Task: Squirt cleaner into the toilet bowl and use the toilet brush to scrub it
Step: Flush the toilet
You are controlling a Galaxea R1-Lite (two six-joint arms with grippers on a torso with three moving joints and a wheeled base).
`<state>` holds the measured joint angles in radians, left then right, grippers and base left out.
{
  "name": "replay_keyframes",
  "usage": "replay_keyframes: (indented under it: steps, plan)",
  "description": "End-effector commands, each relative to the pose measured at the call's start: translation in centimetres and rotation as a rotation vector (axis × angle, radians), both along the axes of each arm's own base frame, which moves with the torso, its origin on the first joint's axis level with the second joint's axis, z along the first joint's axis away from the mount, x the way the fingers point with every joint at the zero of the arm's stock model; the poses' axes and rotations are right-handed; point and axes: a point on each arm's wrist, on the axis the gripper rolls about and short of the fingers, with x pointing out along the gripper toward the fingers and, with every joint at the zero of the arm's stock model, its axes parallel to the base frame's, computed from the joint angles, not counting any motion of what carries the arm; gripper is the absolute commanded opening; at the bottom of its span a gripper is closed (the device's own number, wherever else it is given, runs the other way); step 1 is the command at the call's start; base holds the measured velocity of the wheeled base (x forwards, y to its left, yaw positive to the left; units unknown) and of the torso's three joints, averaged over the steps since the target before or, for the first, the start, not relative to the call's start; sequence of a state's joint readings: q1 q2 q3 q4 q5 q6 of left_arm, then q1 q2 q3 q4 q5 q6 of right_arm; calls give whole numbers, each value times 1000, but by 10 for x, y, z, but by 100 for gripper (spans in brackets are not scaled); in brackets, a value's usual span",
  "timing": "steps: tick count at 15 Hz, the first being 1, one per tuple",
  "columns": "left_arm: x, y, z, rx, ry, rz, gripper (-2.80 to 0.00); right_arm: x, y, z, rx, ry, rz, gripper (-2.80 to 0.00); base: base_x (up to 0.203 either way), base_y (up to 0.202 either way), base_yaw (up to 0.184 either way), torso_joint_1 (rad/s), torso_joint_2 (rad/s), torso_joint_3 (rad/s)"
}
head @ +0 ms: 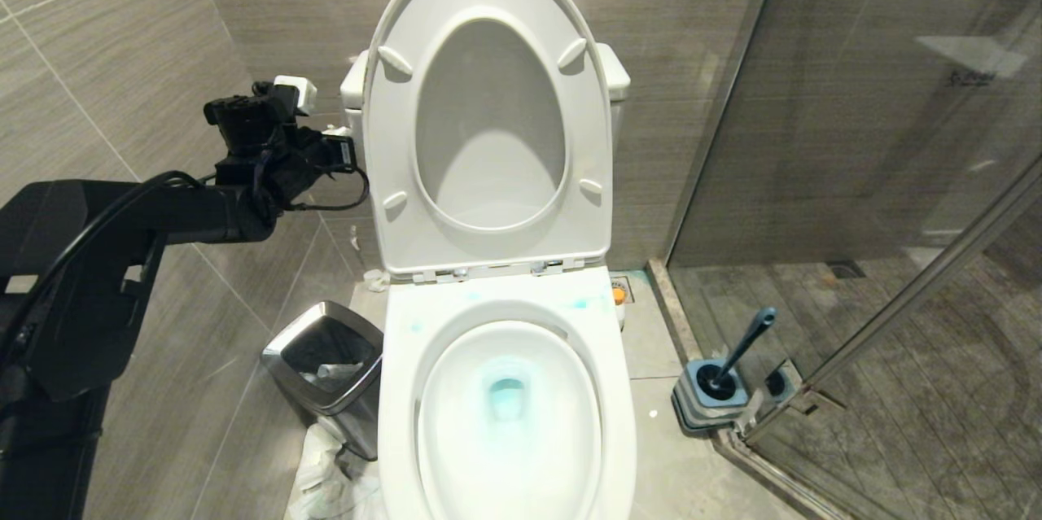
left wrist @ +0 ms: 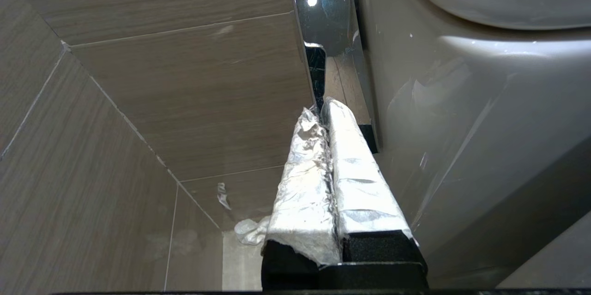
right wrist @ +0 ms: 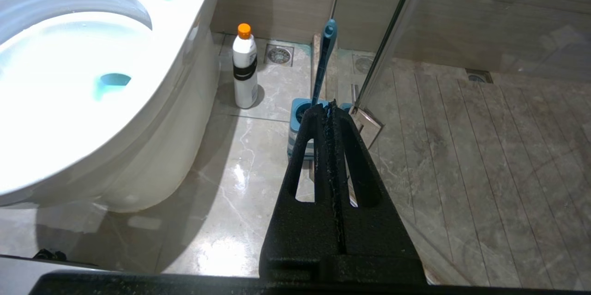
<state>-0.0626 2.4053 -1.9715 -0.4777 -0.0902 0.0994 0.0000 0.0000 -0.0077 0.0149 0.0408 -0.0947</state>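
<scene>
With cleaner [head: 506, 398] already pooled blue in the toilet bowl [head: 505, 316] and the toilet brush [head: 737, 357] back in its holder at the right, my clenched, empty left gripper [left wrist: 323, 112] noses the chrome flush lever [left wrist: 323, 32].

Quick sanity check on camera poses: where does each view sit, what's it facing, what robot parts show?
Head: high, looking down at the glossy white toilet bowl, seat raised; left arm's pincer beside the tank.
Left wrist: behind shut, wrapped left pincer, facing the chrome flush lever on the tank side.
Right wrist: low, behind shut black right pincer, facing the floor and the dark teal toilet brush in its striped holder.
Shared: head and right wrist both show bowl and brush.
</scene>
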Motion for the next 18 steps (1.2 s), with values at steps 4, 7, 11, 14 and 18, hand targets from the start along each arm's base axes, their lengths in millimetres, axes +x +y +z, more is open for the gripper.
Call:
replay_keyframes:
  steps: [4, 7, 11, 14, 18]
  plan:
    - [-1, -1, 3, -4, -8, -2, -280, 0, 0, 0, 0, 2, 1, -280, 0, 0, 0, 0, 0, 0]
    - [-9, 0, 20, -14, -35, -1, -280, 0, 0, 0, 0, 2, 1, -280, 0, 0, 0, 0, 0, 0]
    - [-34, 3, 55, -47, -76, 1, -280, 0, 0, 0, 0, 2, 1, -280, 0, 0, 0, 0, 0, 0]
    - [-63, 8, 95, -72, -134, 10, -280, 0, 0, 0, 0, 2, 1, -280, 0, 0, 0, 0, 0, 0]
    - [-105, 14, 149, -82, -256, 16, -280, 0, 0, 0, 0, 2, 1, -280, 0, 0, 0, 0, 0, 0]
